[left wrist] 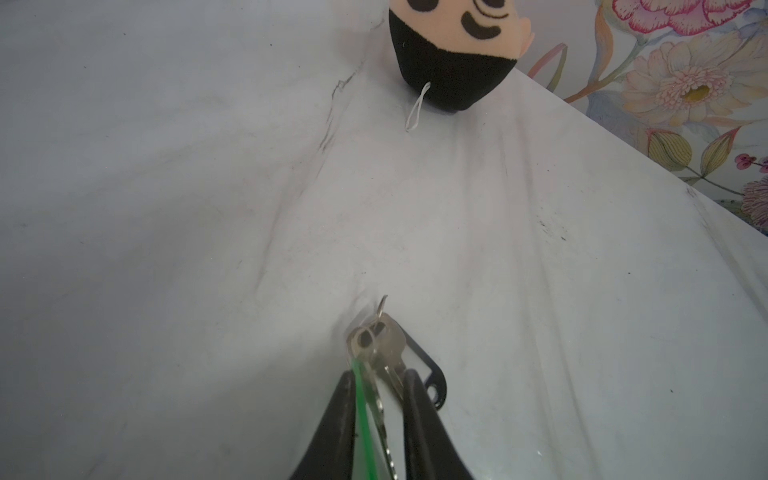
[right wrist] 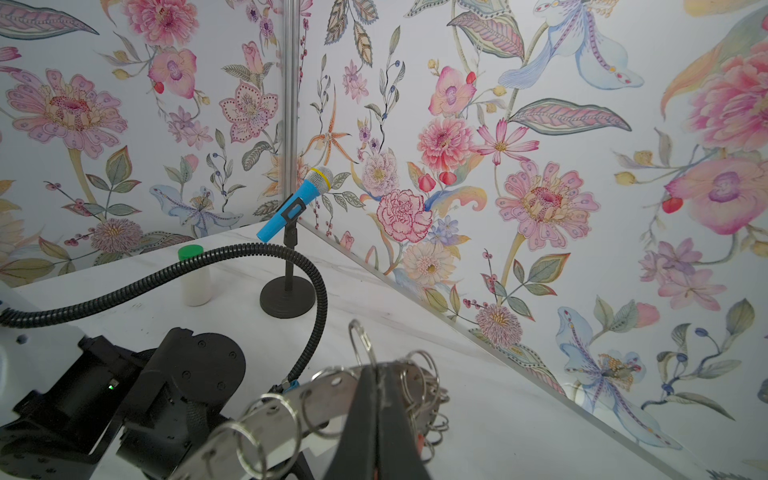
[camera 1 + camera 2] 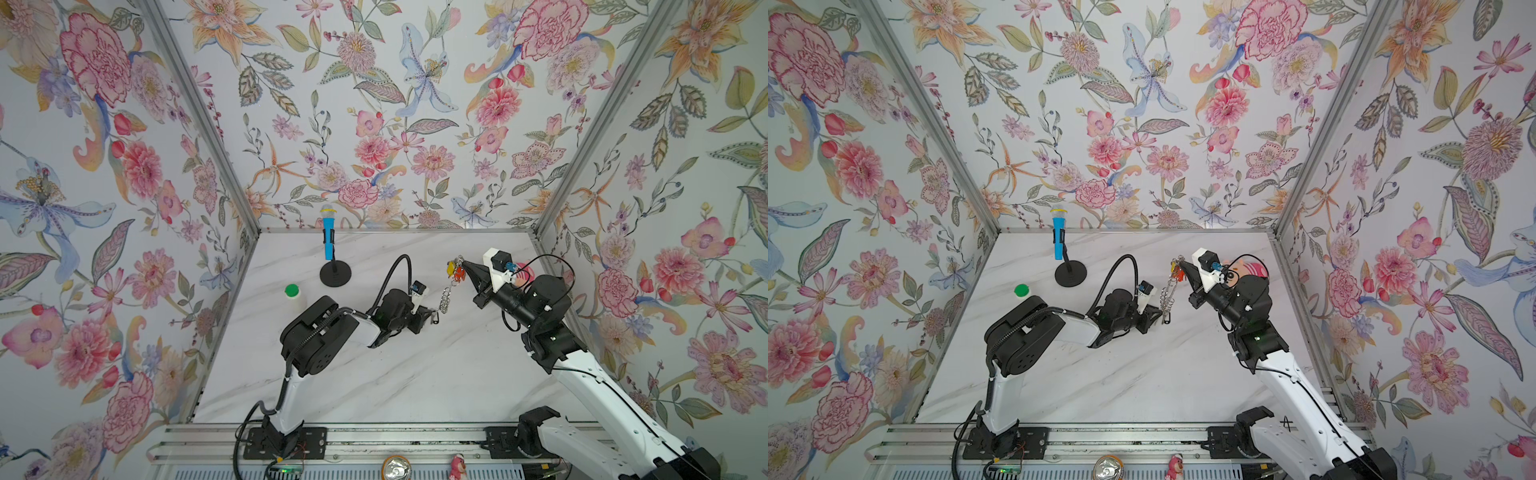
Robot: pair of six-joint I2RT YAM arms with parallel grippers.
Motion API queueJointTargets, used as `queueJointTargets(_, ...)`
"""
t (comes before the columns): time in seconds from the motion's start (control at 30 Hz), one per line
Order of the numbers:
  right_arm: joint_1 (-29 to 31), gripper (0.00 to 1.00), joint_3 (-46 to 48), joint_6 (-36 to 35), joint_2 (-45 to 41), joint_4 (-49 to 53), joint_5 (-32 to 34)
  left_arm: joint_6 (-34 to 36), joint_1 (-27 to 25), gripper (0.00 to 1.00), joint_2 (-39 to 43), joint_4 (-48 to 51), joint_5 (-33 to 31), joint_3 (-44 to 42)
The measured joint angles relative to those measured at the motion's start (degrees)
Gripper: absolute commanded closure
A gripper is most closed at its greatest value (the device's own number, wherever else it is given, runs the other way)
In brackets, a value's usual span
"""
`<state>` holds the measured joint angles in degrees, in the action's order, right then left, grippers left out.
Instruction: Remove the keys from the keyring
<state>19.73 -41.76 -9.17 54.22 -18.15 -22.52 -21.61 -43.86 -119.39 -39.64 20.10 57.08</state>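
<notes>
My right gripper [image 3: 464, 262] is shut on the rim of the keyring [image 3: 446, 296], a grey metal disc fringed with wire loops. It holds the disc up edge-on over the marble table [image 3: 415, 374]. Close up, the right gripper [image 2: 372, 370] pinches the keyring [image 2: 282, 399] flat between its fingers. Orange-red and yellow tags [image 3: 456, 272] hang by the right fingertips. My left gripper [image 3: 432, 313] sits at the keyring's lower end. The left gripper [image 1: 380, 374] has its fingers apart, with silver keys [image 1: 382, 345] and a green tag [image 1: 361, 399] between them. A black tag [image 1: 434, 382] lies beside one finger.
A blue toy microphone [image 3: 330, 237] on a black stand is at the back left. A white bottle with a green cap [image 3: 292, 291] stands near it. A plush head [image 1: 453, 54] lies at the back right by the right arm. Floral walls close three sides.
</notes>
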Motion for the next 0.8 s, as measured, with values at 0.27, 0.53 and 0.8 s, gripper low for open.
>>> queueJointTargets(0.27,0.15,1.00,0.00,0.85,1.09,0.79,-1.07,0.87,0.20,0.50,4.79,2.91,-0.85,-1.40)
queueJointTargets(0.53,5.14,1.00,0.00,1.51,4.92,0.46,-0.74,3.65,2.86,0.36,19.04,6.14,-1.33,-8.17)
queueJointTargets(0.8,12.37,1.00,0.00,1.49,9.84,-0.90,2.71,7.41,10.95,0.21,34.40,16.70,-3.13,-14.47)
